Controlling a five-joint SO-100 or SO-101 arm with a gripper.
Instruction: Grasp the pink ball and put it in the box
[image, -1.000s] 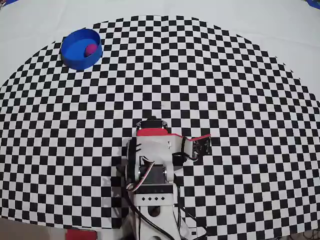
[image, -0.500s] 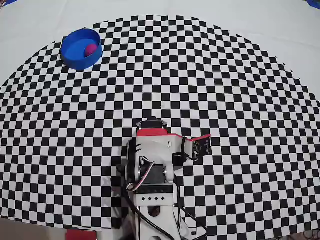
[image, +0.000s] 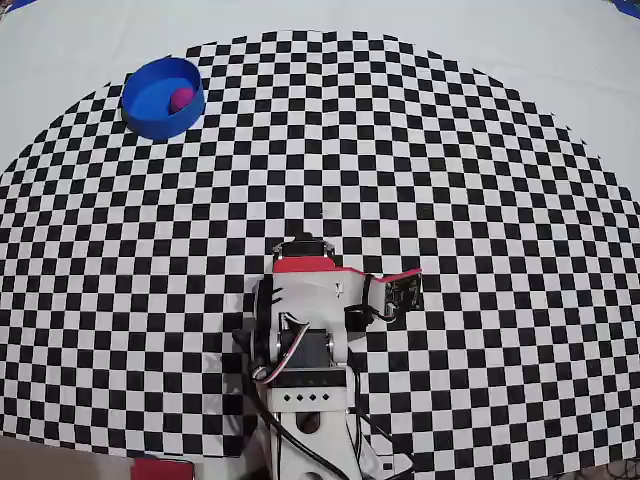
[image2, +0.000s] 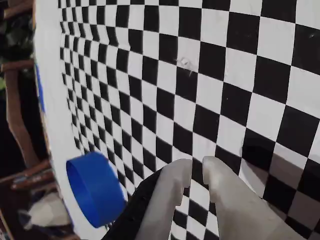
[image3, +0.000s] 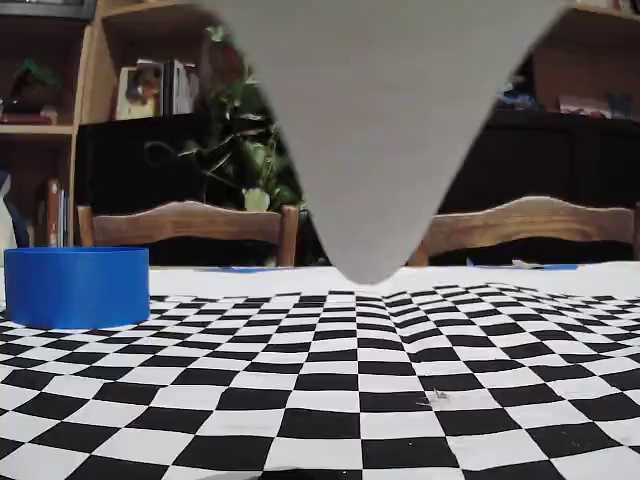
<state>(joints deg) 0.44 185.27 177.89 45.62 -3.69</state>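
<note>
In the overhead view the pink ball (image: 181, 98) lies inside the round blue box (image: 152, 124) at the far left of the checkered mat. The box's wall hides the ball in the wrist view, where the box (image2: 97, 192) shows at lower left, and in the fixed view, where the box (image3: 77, 287) stands at the left. My arm (image: 305, 320) is folded back at the near middle of the mat, far from the box. My gripper (image2: 197, 167) hangs over bare checkers, its pale fingers (image2: 172, 195) drawn close with nothing between them.
The checkered mat (image: 450, 180) lies on a white cloth (image: 560, 50). In the fixed view a blurred grey wedge (image3: 380, 120) fills the top middle. Wooden chairs (image3: 190, 225) and shelves stand behind the table's far edge.
</note>
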